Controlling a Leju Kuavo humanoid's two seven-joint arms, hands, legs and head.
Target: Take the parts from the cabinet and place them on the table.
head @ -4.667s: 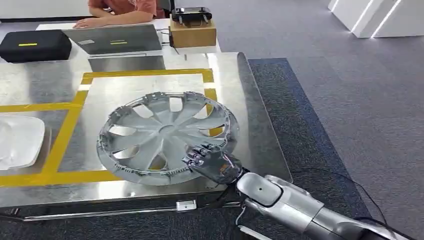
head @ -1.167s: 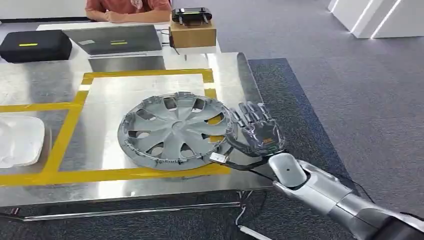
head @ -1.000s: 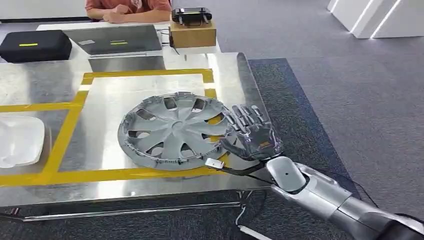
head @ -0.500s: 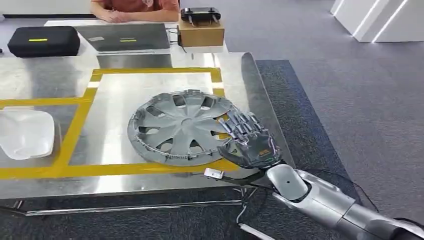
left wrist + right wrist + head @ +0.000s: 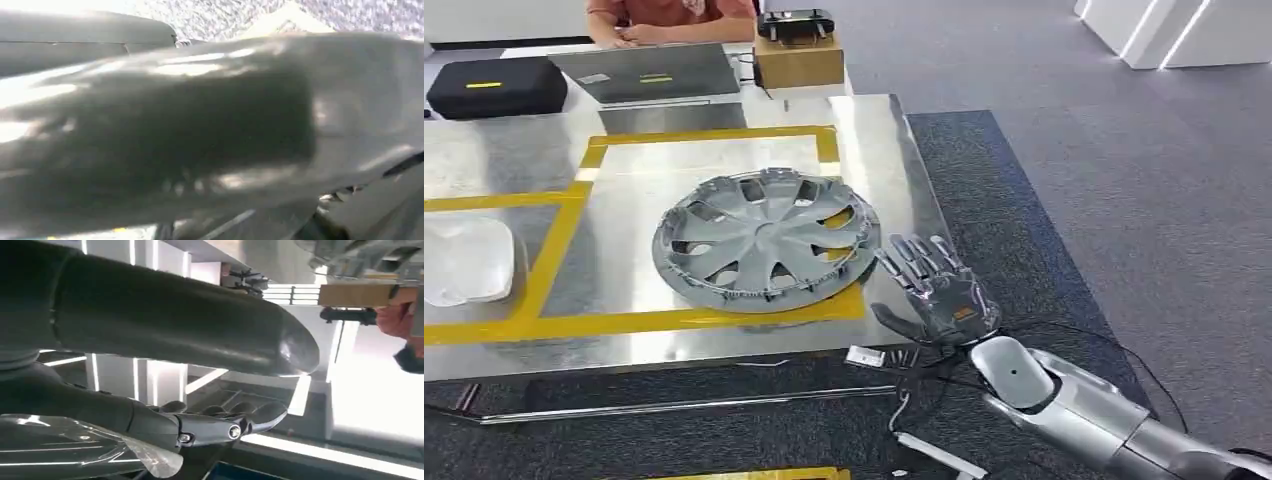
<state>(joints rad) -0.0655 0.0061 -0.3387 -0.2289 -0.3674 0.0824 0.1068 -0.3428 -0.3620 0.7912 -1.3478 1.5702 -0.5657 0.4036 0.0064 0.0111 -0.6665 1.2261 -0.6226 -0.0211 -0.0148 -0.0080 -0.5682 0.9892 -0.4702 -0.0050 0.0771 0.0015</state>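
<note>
A grey wheel cover [image 5: 765, 240] lies flat near the steel bench's [image 5: 514, 160] right edge, inside yellow tape [image 5: 554, 255] — grey carpet [image 5: 1124, 180] beyond. The right hand [image 5: 934, 290] hovers empty, fingers spread; the left hand's state I cannot tell.

No legible text, numbers or brand marks in any view. Black case [image 5: 494, 86] at far end of counter [image 5: 894, 180]: short yellow strip, too small to read. Laptop lid [image 5: 649, 72]: white sticker and yellow sticker, lettering unresolved. Robot hand [image 5: 939, 293]: small orange patch on its back, unreadable. Wrist views blurred, nothing readable.
</note>
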